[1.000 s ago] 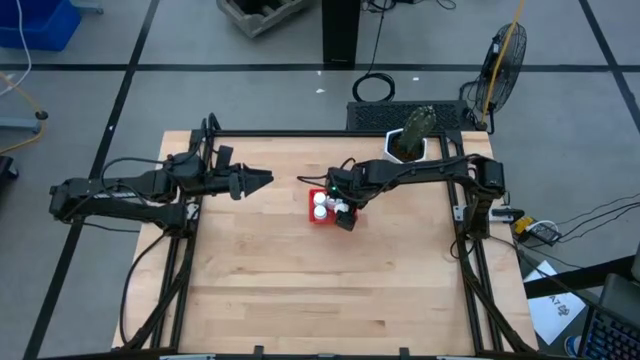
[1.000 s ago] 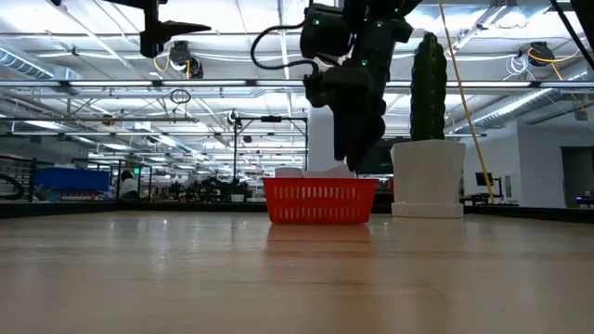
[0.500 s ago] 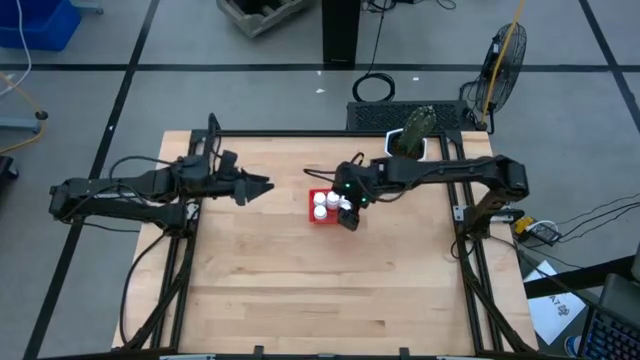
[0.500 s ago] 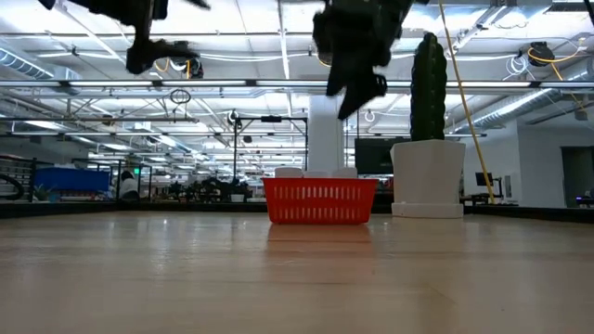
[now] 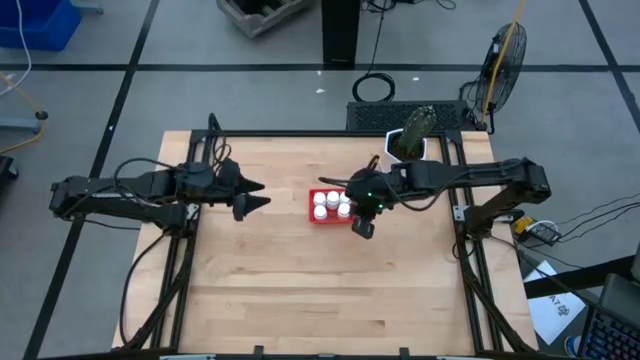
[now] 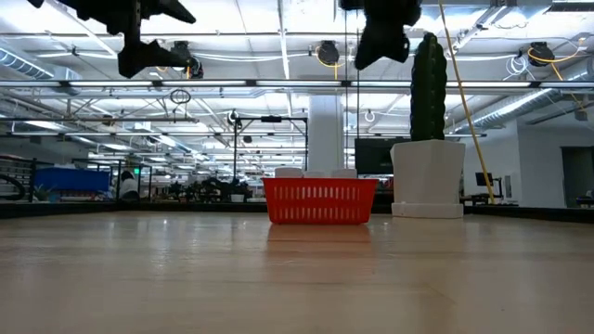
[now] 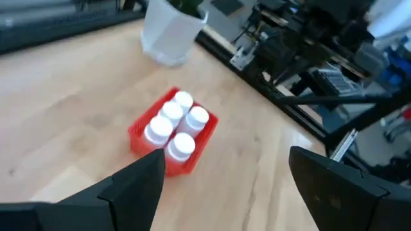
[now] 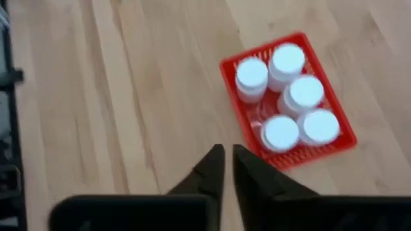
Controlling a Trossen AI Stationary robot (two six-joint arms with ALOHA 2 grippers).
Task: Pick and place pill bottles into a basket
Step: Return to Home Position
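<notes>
The red basket [image 5: 312,207] [image 6: 321,202] [image 8: 303,156] [image 7: 137,137] rests on the wooden table near its middle. Several white pill bottles [image 5: 331,205] [image 8: 286,95] [image 7: 177,122] stand upright inside it, their caps [image 6: 316,173] showing above the rim. My right gripper [image 5: 364,229] [image 8: 225,164] [image 6: 381,42] hangs high above the table, just right of and nearer than the basket, shut with nothing between its fingers. My left gripper [image 5: 258,196] [image 7: 225,186] [image 6: 139,37] hovers open, high above the table to the left of the basket, holding nothing.
A white planter with a cactus [image 5: 412,140] [image 6: 427,176] [image 7: 169,32] stands at the table's far right, behind the basket. Dark frame rails [image 5: 470,250] run along the table's sides. Bare wood [image 5: 320,290] lies between the basket and the near edge.
My right gripper has risen out of the basket, high above it. The bottles that it covered now show in the basket. My left gripper has drawn slightly toward the near edge.
</notes>
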